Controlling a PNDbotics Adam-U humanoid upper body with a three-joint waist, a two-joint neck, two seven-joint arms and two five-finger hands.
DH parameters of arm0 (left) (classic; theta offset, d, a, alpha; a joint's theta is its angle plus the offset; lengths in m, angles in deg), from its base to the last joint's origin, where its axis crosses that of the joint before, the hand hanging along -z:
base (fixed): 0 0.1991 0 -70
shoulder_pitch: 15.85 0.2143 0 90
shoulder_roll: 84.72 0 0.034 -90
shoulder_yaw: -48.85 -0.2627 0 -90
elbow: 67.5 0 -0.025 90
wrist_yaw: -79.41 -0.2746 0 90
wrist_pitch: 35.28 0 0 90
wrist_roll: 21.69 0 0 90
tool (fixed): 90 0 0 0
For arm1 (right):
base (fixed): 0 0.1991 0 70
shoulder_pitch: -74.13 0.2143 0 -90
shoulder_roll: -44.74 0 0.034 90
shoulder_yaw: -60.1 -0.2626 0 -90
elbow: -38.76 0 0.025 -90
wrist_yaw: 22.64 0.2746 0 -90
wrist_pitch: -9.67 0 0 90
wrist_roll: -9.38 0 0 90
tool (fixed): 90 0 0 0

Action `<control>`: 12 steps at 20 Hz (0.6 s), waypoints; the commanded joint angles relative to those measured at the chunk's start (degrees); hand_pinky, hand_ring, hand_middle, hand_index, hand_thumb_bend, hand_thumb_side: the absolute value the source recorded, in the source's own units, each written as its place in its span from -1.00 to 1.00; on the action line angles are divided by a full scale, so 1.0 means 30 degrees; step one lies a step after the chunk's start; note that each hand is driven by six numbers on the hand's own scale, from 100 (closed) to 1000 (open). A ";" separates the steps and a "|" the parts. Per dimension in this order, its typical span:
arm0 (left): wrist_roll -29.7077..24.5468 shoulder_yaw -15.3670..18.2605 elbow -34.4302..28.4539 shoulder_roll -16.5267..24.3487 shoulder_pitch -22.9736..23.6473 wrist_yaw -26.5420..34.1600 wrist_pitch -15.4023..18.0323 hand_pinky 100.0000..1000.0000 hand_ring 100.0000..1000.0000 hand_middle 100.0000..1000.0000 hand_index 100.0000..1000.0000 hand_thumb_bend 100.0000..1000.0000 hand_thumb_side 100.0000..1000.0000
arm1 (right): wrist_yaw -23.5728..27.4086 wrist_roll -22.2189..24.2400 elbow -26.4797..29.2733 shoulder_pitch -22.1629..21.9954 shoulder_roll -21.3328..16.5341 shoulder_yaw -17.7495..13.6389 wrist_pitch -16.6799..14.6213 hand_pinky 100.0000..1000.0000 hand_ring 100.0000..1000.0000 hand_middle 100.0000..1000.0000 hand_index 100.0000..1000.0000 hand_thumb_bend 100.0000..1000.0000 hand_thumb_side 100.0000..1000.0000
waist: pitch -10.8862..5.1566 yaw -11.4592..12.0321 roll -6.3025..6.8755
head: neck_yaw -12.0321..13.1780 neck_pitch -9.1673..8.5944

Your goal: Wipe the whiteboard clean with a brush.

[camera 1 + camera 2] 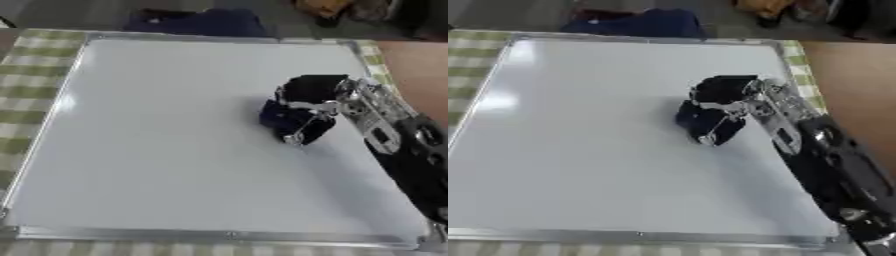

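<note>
The big whiteboard [157, 150] is lying flat on a counter with a green checked cloth [22, 95]. The right hand [306, 100] is reaching in from the right, and its fingers are curling around a dark blue brush [284, 120]. The brush is touching the board right of the middle. A dark blue thing [645, 24] is sitting past the far edge.

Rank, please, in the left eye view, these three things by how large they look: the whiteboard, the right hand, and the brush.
1. whiteboard, far the largest, filling most of the view.
2. right hand, curled round the brush.
3. brush, dark blue; partly hidden under the hand, so this last ranking is unsure.
</note>
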 commanded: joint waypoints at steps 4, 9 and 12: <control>0.0039 0.0091 -0.0371 0.0367 -0.0197 -0.0069 0.0025 -0.22 -0.09 -0.07 -0.06 -0.98 0.91 | -0.0153 0.2938 0.0394 0.0080 -0.0470 -0.0270 -0.2825 -0.59 -0.61 -1.00 -0.58 -1.00 -0.57 | -0.0304 0.0027 0.0061 | -0.0086 -0.0054; -0.0002 0.0109 -0.0371 0.0375 -0.0216 -0.0114 0.0044 -0.22 -0.09 -0.07 -0.06 -0.99 0.92 | -0.0638 0.2637 0.0290 -0.0002 -0.0559 -0.0333 -0.2650 -0.59 -0.62 -1.00 -0.58 -1.00 -0.57 | -0.0135 0.0072 0.0059 | -0.0108 -0.0146; -0.0030 0.0115 -0.0371 0.0373 -0.0239 -0.0149 0.0071 -0.23 -0.09 -0.07 -0.07 -1.00 0.93 | -0.1020 0.2356 0.0128 -0.0004 -0.0667 -0.0428 -0.2484 -0.59 -0.62 -1.00 -0.59 -1.00 -0.59 | 0.0009 0.0140 0.0074 | -0.0125 -0.0237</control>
